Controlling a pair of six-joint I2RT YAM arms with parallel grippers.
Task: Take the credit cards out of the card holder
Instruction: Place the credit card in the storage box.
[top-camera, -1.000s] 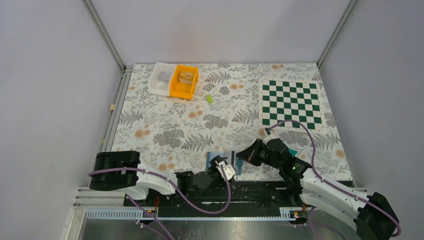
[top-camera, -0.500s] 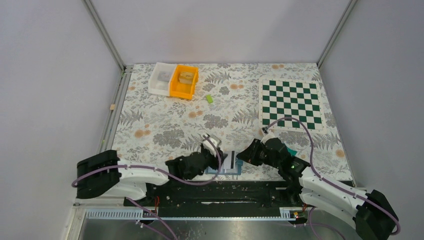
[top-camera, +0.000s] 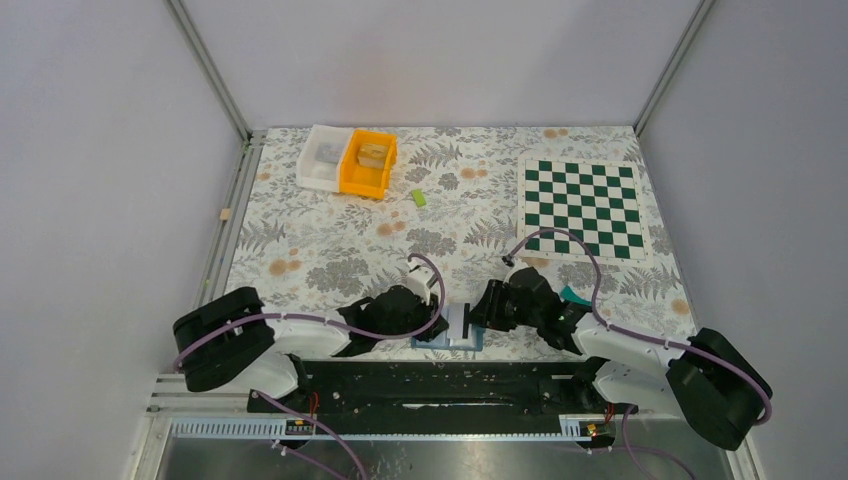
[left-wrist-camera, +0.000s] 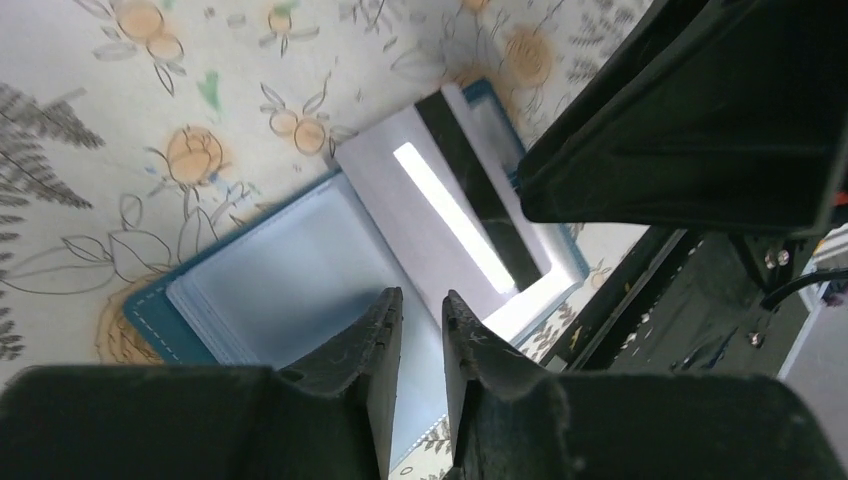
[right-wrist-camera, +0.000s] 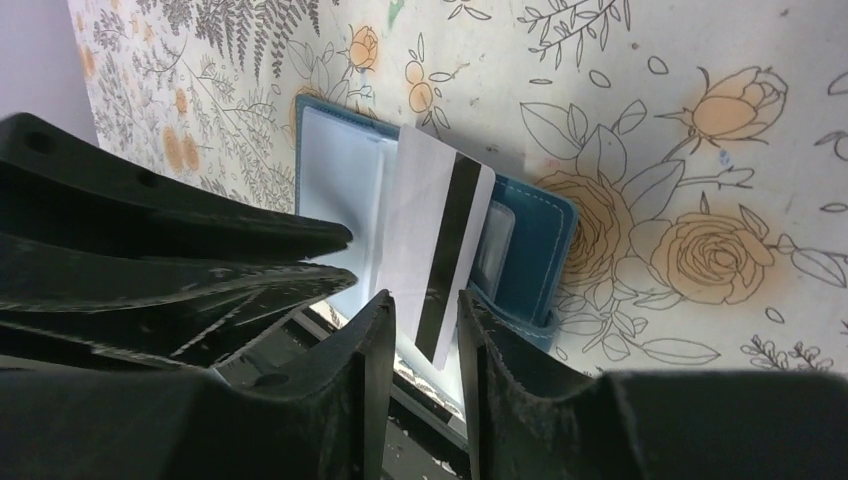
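The blue card holder lies open near the table's front edge, its clear sleeves facing up. A white credit card with a black stripe lies straight across it; it also shows in the left wrist view. A teal-green card lies on the table beside the right arm. My left gripper is over the sleeves, jaws a narrow gap apart and empty. My right gripper is at the white card's near end, jaws slightly apart, with the card showing in the gap.
A chessboard mat lies at the back right. An orange bin and a white bin stand at the back left, with a small lime-green block near them. The black front rail runs just in front of the holder.
My left arm has lowered its gripper onto the holder's left side. My right gripper has moved down, closer to the holder.
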